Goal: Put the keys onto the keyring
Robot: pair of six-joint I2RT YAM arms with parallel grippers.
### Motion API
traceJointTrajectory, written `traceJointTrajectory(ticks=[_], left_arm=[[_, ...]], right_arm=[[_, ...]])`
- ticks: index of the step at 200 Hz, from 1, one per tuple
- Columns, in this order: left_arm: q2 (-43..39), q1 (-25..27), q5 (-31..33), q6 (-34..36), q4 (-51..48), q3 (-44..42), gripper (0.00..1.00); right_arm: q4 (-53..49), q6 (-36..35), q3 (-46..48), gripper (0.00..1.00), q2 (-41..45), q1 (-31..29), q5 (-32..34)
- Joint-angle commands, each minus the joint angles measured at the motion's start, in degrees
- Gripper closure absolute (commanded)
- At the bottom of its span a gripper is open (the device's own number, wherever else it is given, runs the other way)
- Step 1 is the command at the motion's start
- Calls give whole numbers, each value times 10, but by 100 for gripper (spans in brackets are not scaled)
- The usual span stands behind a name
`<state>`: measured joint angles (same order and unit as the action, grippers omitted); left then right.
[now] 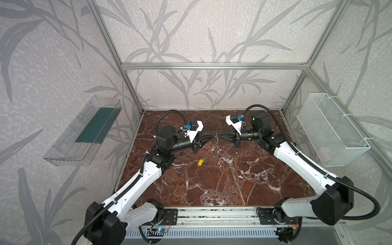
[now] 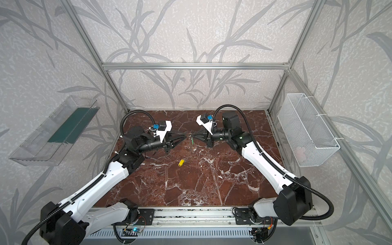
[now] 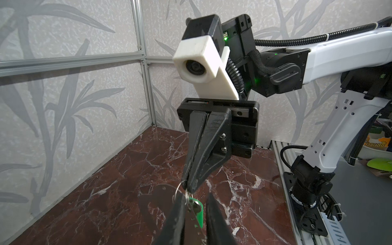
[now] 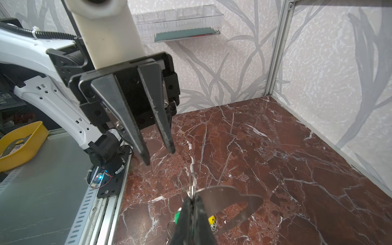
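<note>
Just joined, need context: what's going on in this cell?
The right end effector is shut on the keyring, held above the table, with the green key hanging at it. The left end effector faces it, open and holding nothing. The yellow key lies on the table, not yet attached.

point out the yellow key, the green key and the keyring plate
yellow key (image 1: 200, 162): in a top view, middle of its body
green key (image 3: 201, 214): left wrist view, on its green rim
keyring (image 4: 222, 194): right wrist view, on the plate's flat metal face
</note>
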<state>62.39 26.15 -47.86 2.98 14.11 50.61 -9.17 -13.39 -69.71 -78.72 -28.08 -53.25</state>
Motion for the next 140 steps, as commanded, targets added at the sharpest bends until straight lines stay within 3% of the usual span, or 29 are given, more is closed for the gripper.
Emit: traceJointTrajectory(ticks=[1,62,140], left_arm=[[-8,1,7,53,-94,32,81],[43,2,-65,76,-213,121,80],[98,10,-106,90,-310,179,78]], right_arm=[[-95,-76,-32,100,-9,0,-23],[-200,-163,-81,100,-26,-1,-30],[-219,-180,-96,100,-34,-1,-34]])
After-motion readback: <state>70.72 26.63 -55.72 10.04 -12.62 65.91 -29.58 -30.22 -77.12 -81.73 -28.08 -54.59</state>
